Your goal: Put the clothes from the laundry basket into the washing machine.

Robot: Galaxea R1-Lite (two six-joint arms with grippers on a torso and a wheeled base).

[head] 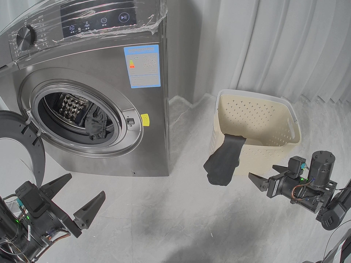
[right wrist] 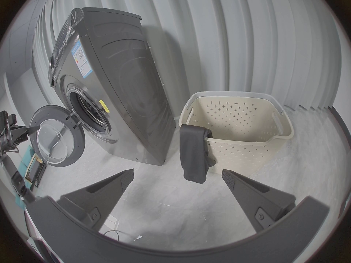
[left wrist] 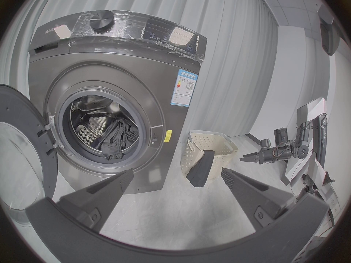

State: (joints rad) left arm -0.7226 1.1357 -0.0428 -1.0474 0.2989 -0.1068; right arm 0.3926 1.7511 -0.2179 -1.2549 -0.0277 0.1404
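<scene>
A dark garment (head: 223,161) hung over the rim of the laundry basket (head: 256,93); the left gripper (head: 86,184) and right gripper (head: 261,170) (both empty) had jaws apart.

right tool (right wrist: 177,171) stood open | dark garment (right wrist: 193,152) hung over rim of laundry basket (right wrist: 252,154) | washing machine (right wrist: 128,77) nearby, door (right wrist: 55,136) swung open

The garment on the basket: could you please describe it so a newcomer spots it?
Right of the washing machine stands a cream laundry basket. A dark grey garment hangs over its rim, down the outside; the other dark garment lies inside the drum.
</scene>
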